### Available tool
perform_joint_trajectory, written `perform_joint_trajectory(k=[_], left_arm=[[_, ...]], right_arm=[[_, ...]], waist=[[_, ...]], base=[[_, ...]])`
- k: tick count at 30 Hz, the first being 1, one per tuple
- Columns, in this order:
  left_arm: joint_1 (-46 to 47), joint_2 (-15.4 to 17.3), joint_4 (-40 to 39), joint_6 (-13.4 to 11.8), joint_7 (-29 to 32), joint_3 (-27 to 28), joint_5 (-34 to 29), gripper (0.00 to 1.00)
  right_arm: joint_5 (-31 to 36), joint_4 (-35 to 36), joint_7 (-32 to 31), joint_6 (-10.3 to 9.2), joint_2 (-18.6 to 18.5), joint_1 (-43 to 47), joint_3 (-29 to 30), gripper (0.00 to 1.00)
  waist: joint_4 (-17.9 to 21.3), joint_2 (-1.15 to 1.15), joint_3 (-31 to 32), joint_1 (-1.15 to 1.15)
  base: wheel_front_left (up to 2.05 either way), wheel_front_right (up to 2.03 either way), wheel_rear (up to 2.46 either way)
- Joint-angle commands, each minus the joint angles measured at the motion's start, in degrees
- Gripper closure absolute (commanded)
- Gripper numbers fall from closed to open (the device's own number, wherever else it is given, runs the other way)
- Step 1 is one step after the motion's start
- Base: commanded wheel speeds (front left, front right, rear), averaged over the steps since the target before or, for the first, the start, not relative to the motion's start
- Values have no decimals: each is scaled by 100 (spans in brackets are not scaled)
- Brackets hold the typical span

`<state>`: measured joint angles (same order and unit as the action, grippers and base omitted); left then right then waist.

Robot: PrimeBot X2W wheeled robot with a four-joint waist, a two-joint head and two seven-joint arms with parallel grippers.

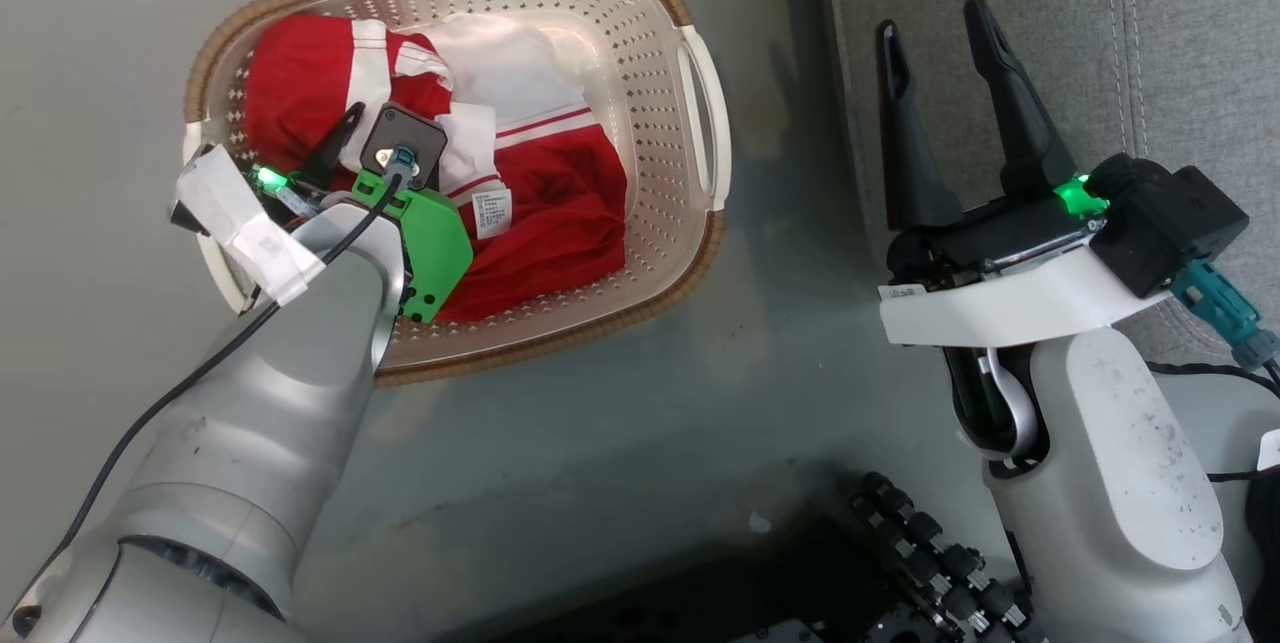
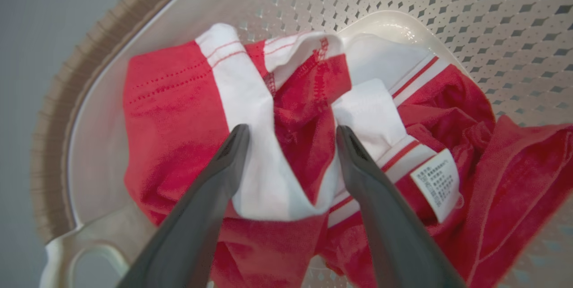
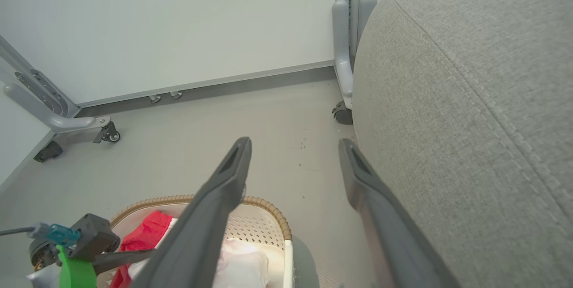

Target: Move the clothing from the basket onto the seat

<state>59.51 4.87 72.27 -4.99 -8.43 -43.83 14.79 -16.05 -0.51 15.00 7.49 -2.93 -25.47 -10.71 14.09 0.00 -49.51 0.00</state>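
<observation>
The left gripper (image 2: pixel 291 131) reaches down into the basket (image 1: pixel 705 113), its fingers (image 2: pixel 224 162) spread wide on either side of a raised fold of white and red cloth and holding nothing. The clothing (image 1: pixel 560 213) lies bunched in the basket from the left end to well past the middle, a white care label (image 2: pixel 436 185) showing. The basket stands on the grey floor (image 1: pixel 600 443), just beside the seat's edge. The right gripper (image 1: pixel 930 18) hangs over the near left edge of the seat (image 1: pixel 1180 43), fingers wide and empty.
</observation>
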Motion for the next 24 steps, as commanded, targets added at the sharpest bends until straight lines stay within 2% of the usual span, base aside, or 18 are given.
perform_joint_trajectory(k=[1,13,14,15,16,24], left_arm=[[139,102,32,-13,82,-32,-27,0],[362,256,137,-14,691,-452,-323,0],[373,275,140,-15,786,-503,-351,25],[390,290,142,-30,826,-568,-403,56],[410,294,142,-59,855,-618,-437,100],[421,266,153,-14,1034,-773,-479,100]], right_arm=[[-51,27,26,0,4,-96,-34,0],[-195,94,27,0,2,-207,-166,0],[-200,96,26,0,2,-213,-168,0],[-207,101,26,0,2,-219,-169,0],[-211,106,26,0,3,-225,-166,0],[-182,115,26,0,2,-202,-131,0]], waist=[[150,0,-197,0],[240,0,-481,0],[246,0,-494,0],[249,0,-503,0],[252,0,-511,0],[208,0,-453,0]], base=[[0,0,0],[0,0,0],[0,0,0],[0,0,0],[0,0,0],[0,0,0]])
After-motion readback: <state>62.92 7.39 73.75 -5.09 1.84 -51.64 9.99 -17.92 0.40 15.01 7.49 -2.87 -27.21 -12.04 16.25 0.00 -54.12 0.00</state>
